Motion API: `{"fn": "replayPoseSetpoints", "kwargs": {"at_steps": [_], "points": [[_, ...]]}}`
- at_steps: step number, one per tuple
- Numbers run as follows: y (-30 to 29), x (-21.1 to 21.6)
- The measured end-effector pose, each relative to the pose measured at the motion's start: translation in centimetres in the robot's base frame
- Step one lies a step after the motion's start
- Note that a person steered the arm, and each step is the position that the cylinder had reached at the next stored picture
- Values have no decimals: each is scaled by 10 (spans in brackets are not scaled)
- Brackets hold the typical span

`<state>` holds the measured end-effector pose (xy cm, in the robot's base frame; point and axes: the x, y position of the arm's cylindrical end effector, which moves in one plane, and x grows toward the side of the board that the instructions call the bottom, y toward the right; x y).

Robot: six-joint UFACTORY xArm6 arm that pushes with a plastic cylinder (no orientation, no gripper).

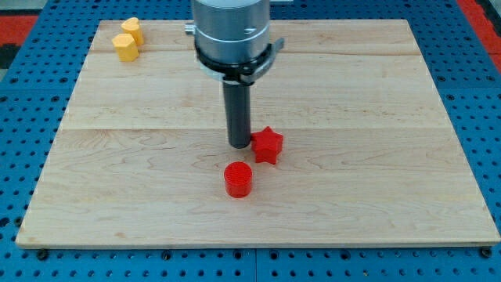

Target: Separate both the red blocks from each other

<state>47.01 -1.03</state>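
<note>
Our tip (239,146) touching red star (267,145) on its left side, placed to shove it rightward, away from red cylinder (238,178); no jaws on our rod, nothing gripped

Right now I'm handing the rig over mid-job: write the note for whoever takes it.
My tip sits on the board against the left side of the red star block.
The red cylinder lies just below and left of the star, a small gap between them, clear of the tip.
Two yellow blocks sit together at the top-left corner of the wooden board, not involved.
Done: reds no longer touching.
Left: probably push the star further right to widen the gap.
</note>
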Motion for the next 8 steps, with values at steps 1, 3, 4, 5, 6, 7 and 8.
{"fn": "replayPoseSetpoints", "kwargs": {"at_steps": [1,3,4,5,6,7,8], "points": [[39,0],[82,0],[76,0],[76,11],[76,28],[86,33],[96,32]]}}
